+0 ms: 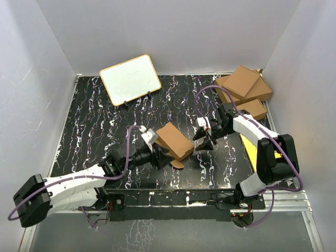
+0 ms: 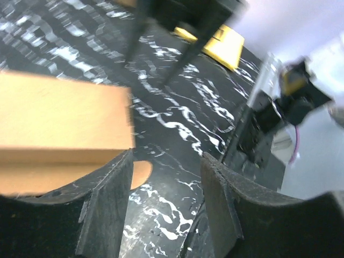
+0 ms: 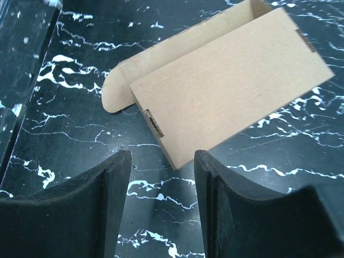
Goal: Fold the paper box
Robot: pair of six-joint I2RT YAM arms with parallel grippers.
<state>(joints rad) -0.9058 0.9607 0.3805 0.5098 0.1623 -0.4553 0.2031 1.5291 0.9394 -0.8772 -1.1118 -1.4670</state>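
centrally on the black, white-veined tabletop (image 1: 100,131) sits the paper box (image 1: 175,140): smooth matte brown cardboard, rectangular, one rounded flap protruding. left gripper (image 2: 166,158) and right gripper (image 3: 161,156) flank it, fingers spread, pinching nothing.

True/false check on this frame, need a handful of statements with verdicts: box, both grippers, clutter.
1. The paper box lies on the table between the two grippers. True.
2. The right gripper is clamped on the paper box. False: its jaws stand open with only table between them, and the box lies ahead of the fingertips.
3. A rounded flap sticks out at one end of the paper box. True.
4. The larger cartons sit in the far left corner. False: they are piled in the far right corner.
5. Nothing sits between the fingers of the left gripper. True: the box is off to one side of them.
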